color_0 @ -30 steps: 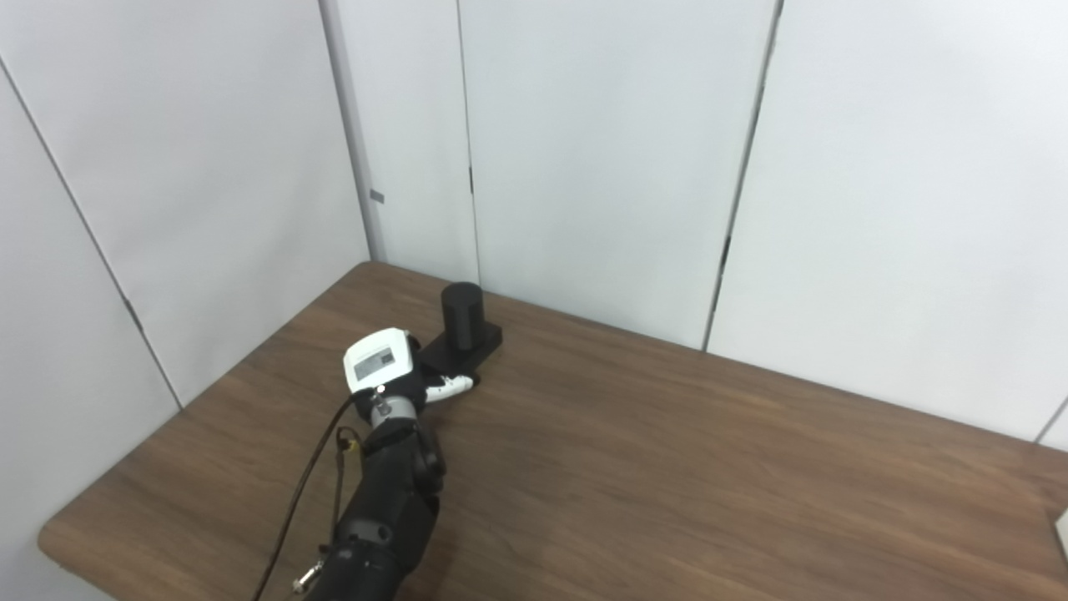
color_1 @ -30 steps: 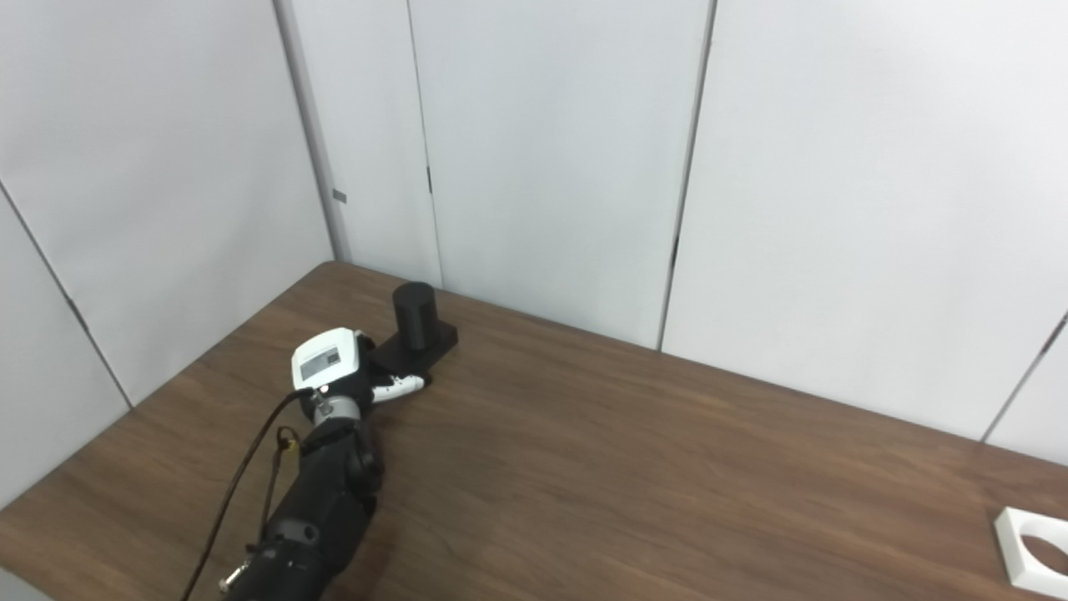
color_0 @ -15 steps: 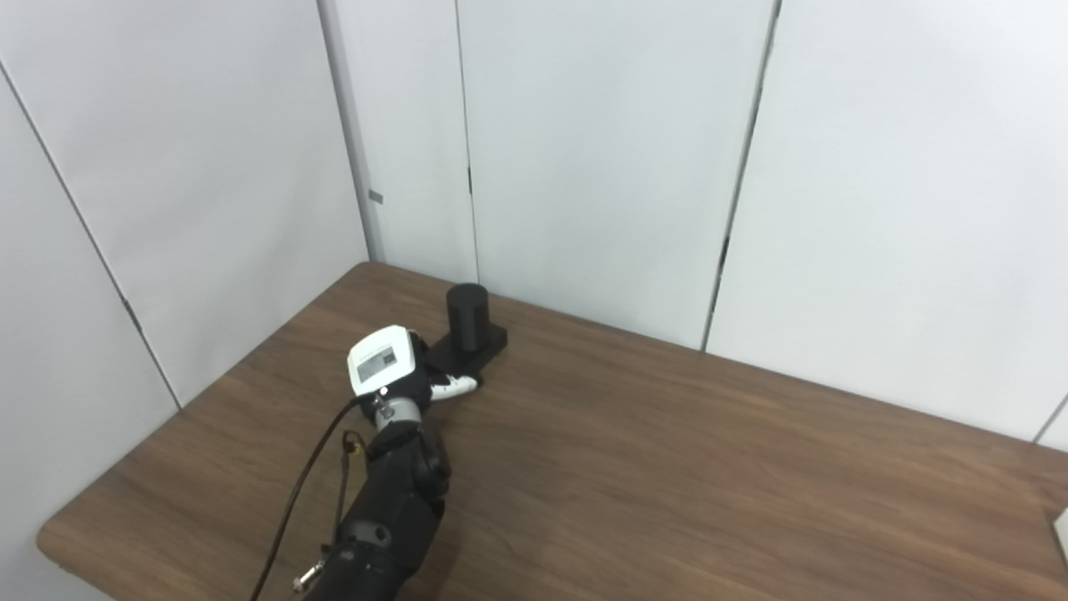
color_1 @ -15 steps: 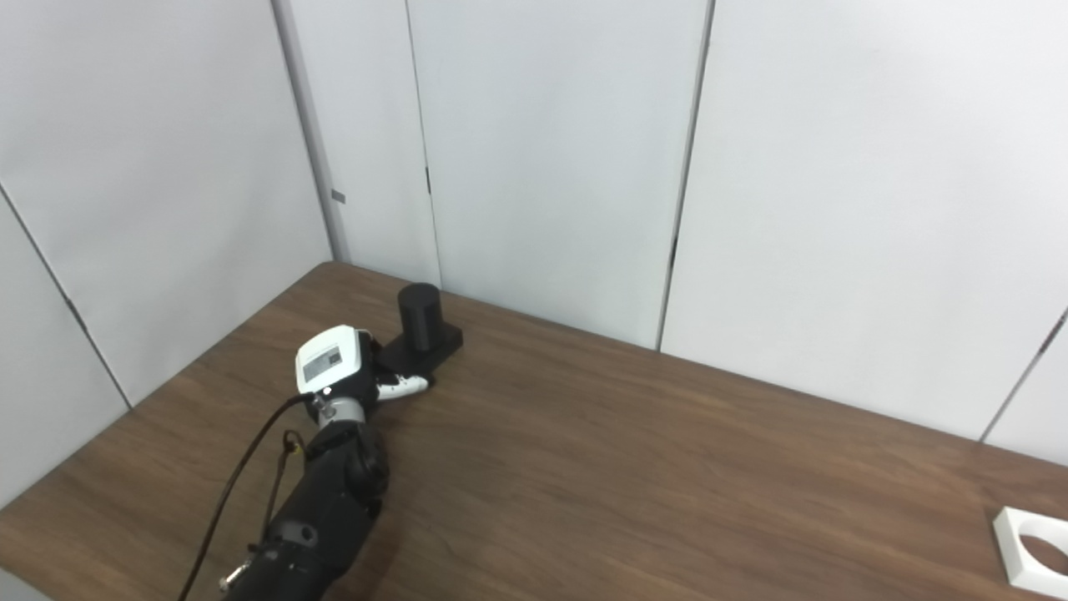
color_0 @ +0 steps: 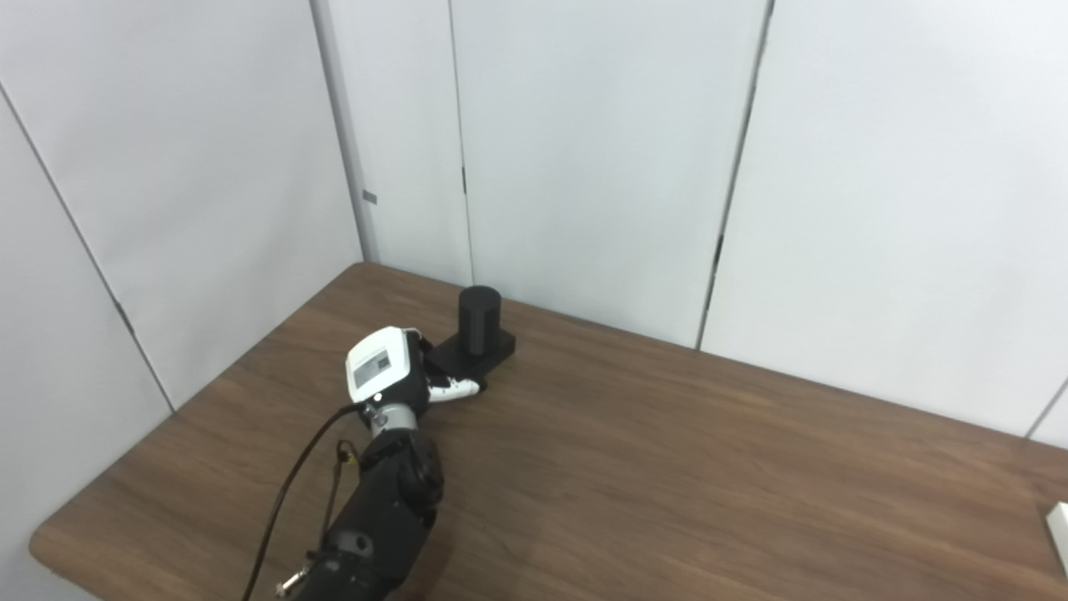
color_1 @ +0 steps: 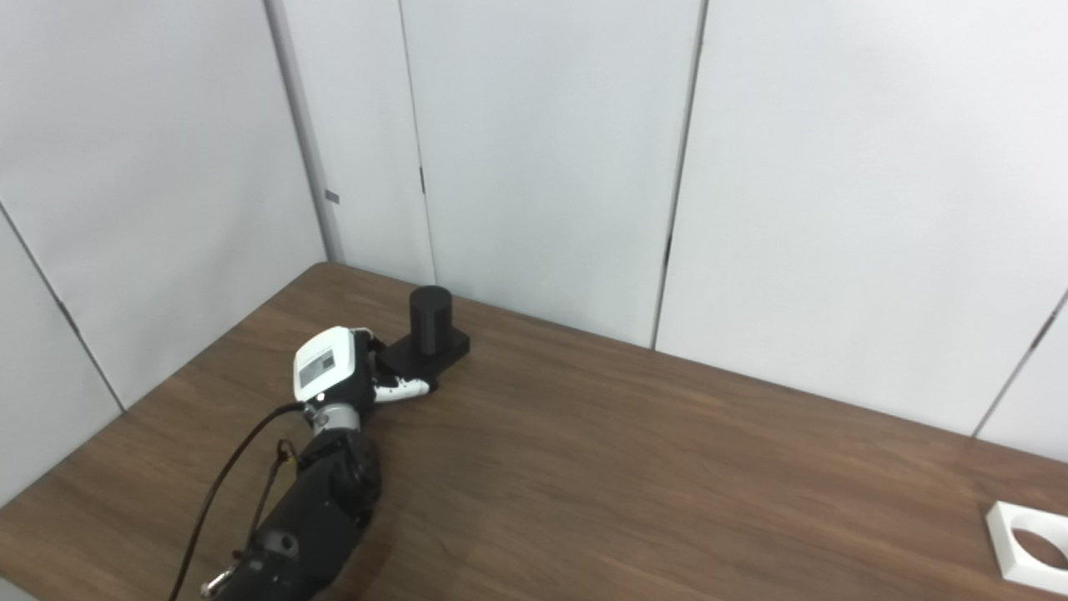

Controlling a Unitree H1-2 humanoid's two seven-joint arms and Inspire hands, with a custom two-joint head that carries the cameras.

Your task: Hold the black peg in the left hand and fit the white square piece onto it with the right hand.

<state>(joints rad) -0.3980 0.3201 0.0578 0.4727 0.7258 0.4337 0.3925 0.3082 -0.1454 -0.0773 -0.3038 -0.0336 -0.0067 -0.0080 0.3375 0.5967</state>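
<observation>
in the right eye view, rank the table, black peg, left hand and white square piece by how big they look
1. table, by far the largest
2. left hand
3. black peg with its base, close to the hand
4. white square piece, cut off by the picture edge, so unsure

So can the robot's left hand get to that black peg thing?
Probably yes. The left hand is already at the black peg, at its base, with nothing between them. Whether it is gripping is hidden.
</observation>
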